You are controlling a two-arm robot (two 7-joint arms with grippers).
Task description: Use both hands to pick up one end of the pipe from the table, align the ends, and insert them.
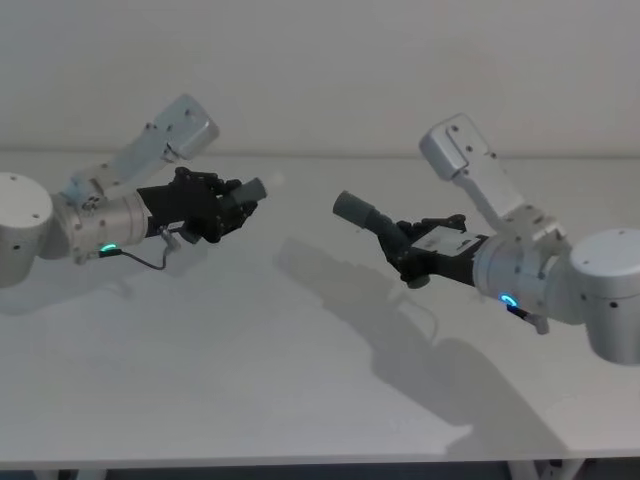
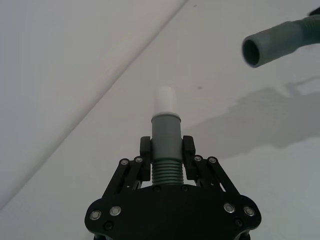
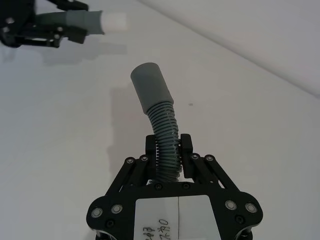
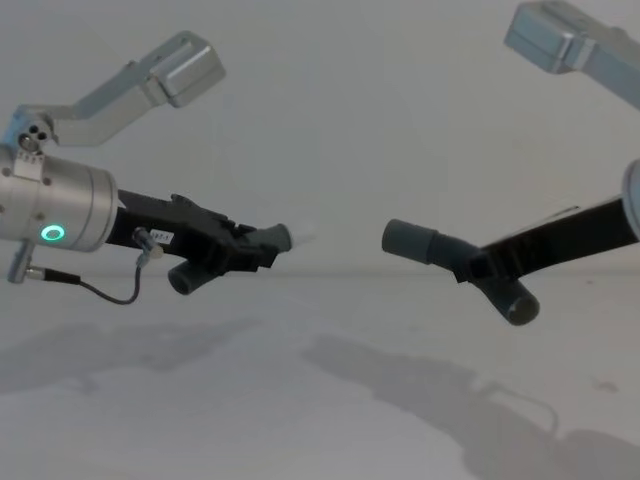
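Looking down from the head view, you have the white table (image 1: 250,400) nearest you, with both pieces held up off it. Your left gripper (image 1: 238,207) is closed tight on the smooth cuff of the slimmer piece (image 1: 252,189), just ahead of its ribbed body. The whitish tip (image 2: 165,101) points toward the other arm. Your right gripper (image 1: 407,250) is pinched on the ribs of the thicker piece (image 1: 362,212), and its socket (image 2: 264,46) opens back toward the left gripper. The two ends face each other across a gap without touching. In the left wrist view the socket lies off the tip's line. Behind both arms stands the pale wall (image 1: 320,70).
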